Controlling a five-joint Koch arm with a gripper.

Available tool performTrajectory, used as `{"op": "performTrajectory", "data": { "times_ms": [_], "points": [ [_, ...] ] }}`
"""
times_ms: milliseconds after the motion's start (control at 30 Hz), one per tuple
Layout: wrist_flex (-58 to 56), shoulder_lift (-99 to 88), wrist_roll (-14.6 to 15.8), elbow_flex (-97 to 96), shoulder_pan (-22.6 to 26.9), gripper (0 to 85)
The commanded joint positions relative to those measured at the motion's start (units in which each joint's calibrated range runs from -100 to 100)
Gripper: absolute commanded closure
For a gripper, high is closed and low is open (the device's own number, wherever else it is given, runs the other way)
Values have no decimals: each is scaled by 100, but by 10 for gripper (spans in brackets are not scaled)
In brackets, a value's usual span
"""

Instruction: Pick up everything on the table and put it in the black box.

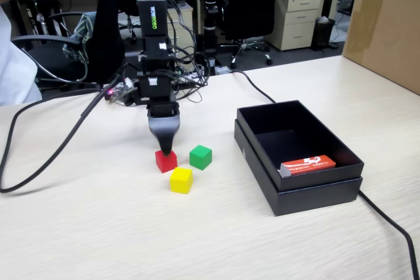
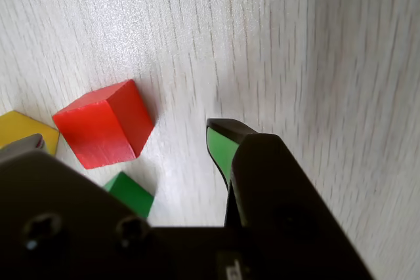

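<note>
Beige wood-grain counter (image 1: 98,240) carries three small cubes clustered together and, to their right in the fixed view, a shallow black box (image 1: 315,191) with a stepped rim. Only the fixed view shows the box; a flat orange-red packet (image 1: 308,164) lies inside it at the near end. That view also shows the whole black arm standing over the cubes, with the claw (image 1: 165,149) pointing straight down so its tip sits at the back top edge of the red cube (image 1: 165,161). The green cube (image 1: 201,157) lies just right of the red one, and the yellow cube (image 1: 181,180) just in front, between them.

The wrist view looks down past the claw (image 2: 125,139): one green-lined jaw tip stands to the right of the red cube (image 2: 105,132), the other jaw at the left edge, and the cube lies in the wide gap between them, untouched. Yellow (image 2: 23,132) and green (image 2: 131,191) corners peek out nearby
</note>
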Motion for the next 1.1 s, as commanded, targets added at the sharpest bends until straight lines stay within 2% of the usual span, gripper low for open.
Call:
{"op": "performTrajectory", "data": {
  "times_ms": [0,300,467,700,767,933,1033,1067],
  "points": [
    [-235,257,20,545,-24,380],
    [-321,1290,20,1035,-78,391],
    [-347,1692,39,1162,-117,512],
    [-382,1738,117,1162,-156,755],
    [-382,1497,171,1144,-176,842],
    [-624,-52,215,1053,-107,847],
    [-874,-1085,254,1107,117,847],
    [-1082,-1877,327,1361,474,847]
  ]
}}
